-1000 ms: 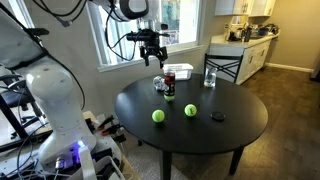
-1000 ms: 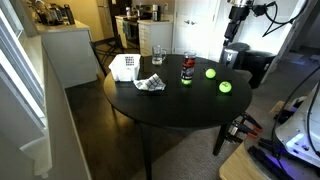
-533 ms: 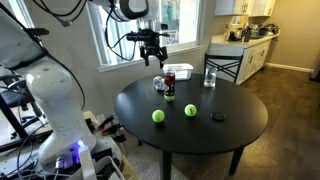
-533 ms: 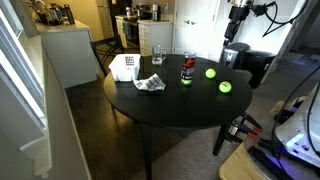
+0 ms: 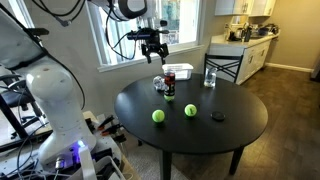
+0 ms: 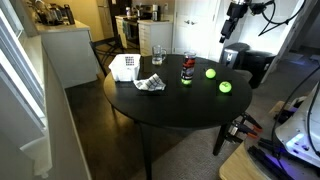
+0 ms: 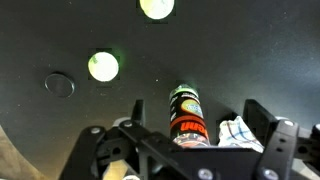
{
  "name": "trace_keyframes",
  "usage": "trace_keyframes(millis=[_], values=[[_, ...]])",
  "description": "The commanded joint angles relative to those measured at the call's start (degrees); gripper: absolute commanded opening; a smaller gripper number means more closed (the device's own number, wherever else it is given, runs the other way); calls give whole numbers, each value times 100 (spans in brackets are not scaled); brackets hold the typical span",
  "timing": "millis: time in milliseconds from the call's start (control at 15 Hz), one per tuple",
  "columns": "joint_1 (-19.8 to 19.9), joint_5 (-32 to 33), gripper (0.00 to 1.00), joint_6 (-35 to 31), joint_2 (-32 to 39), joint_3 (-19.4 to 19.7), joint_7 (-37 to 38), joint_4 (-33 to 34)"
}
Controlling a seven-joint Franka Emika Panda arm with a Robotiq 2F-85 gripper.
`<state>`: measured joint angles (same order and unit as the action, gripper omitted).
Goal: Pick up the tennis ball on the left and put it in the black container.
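Gripper (image 5: 152, 56) high over the table, near the can (image 5: 168, 90). Fingers spread, nothing between them. Since a moment ago the wrist has shifted only slightly, a touch higher in an exterior view (image 6: 229, 30), and nothing on the table has moved. Tennis ball (image 5: 158, 116), the leftmost here, rests on the table well apart from the gripper, with the second ball (image 5: 190, 110) just beside it and the black disc (image 5: 217, 117) beyond. Black container not surely made out. Judgement: no descent begun, so the pick lies wholly ahead. Which ball counts as left depends on the view.
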<state>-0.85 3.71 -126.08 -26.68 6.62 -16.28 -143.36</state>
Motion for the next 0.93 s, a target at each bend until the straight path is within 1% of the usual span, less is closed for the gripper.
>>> trace_keyframes(millis=[0,200,400,533,733,867], values=[[48,-110,100,-652,164,-12,139,-518],[19,-282,100,-1246,528,110,10,-928],[118,-181,100,-1996,1037,151,17,-1207],[189,-122,100,-2381,1403,184,11,-1267],[294,-110,100,-2612,1888,185,42,-1206],[335,-202,100,-2365,2113,176,54,-1123]])
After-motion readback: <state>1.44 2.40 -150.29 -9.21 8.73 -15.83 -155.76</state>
